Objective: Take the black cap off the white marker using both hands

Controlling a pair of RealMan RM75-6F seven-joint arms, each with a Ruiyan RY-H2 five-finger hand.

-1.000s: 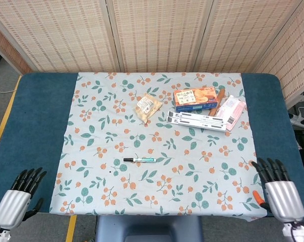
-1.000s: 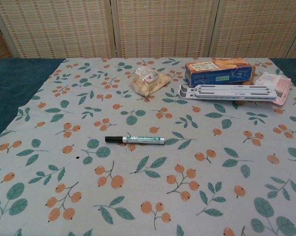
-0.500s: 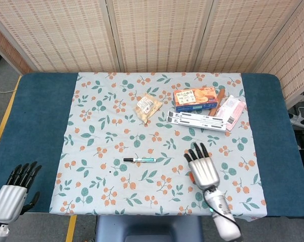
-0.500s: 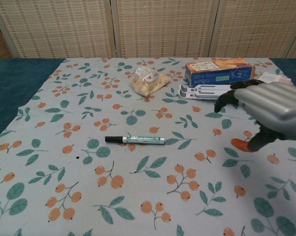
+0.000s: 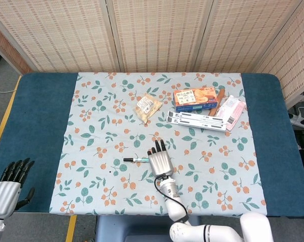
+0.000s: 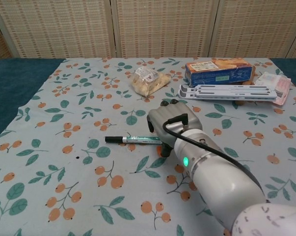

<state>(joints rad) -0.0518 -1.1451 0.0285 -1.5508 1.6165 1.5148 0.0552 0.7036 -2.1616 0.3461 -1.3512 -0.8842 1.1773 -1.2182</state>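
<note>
The white marker (image 5: 137, 160) lies flat on the flowered cloth, its black cap (image 5: 126, 160) pointing left; the chest view shows the marker (image 6: 138, 140) and the cap (image 6: 113, 139) too. My right hand (image 5: 160, 161) hovers over the marker's right end and hides it, fingers stretched out towards the far side, holding nothing that I can see. In the chest view the back of the right hand (image 6: 170, 123) covers that same end. My left hand (image 5: 8, 184) is off the table's near left corner, fingers spread and empty, far from the marker.
At the back sit a snack bag (image 5: 147, 107), an orange and blue box (image 5: 194, 98), a white folding stand (image 5: 197, 120) and a pink packet (image 5: 231, 111). The flowered cloth (image 5: 91, 131) covers the middle of the blue table (image 5: 36, 116).
My right hand swept from the table's near right corner leftwards to the marker's right end. My left hand moved slightly to the left.
</note>
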